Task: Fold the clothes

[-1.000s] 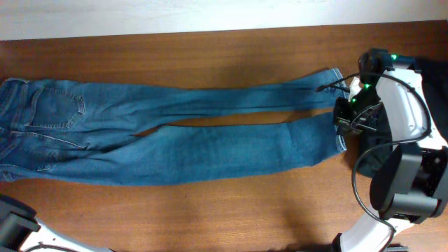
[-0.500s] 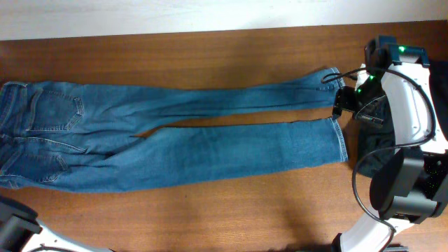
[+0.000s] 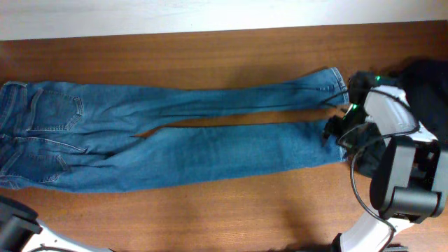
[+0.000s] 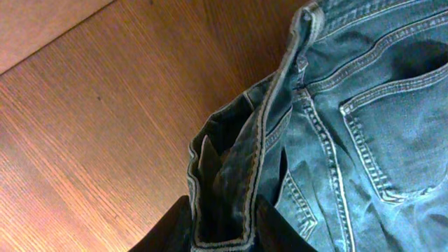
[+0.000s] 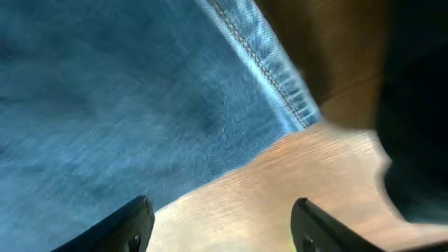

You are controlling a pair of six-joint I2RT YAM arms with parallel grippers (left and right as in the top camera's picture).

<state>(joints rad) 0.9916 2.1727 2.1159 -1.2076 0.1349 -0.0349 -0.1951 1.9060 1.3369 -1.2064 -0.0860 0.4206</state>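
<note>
The blue jeans (image 3: 175, 140) lie flat across the table, waistband at the left and leg hems at the right. In the left wrist view a raised fold of the waistband (image 4: 231, 175) fills the gap of my left gripper (image 4: 224, 227), which is part open. My right gripper (image 3: 334, 129) sits at the hem of the near leg. In the right wrist view it (image 5: 224, 227) stands open over bare wood, just off the stitched hem (image 5: 280, 77). The black garment (image 3: 428, 84) lies bunched at the far right, partly under the right arm.
The wooden table (image 3: 210, 56) runs past the jeans on the far and near sides. The right arm's white body (image 3: 402, 168) stands at the right edge. Part of the left arm (image 3: 14, 227) shows in the near-left corner.
My right gripper opened, let go of the leg hem and moved toward the near leg's hem. The jeans settled flatter, with the gap between the legs wider.
</note>
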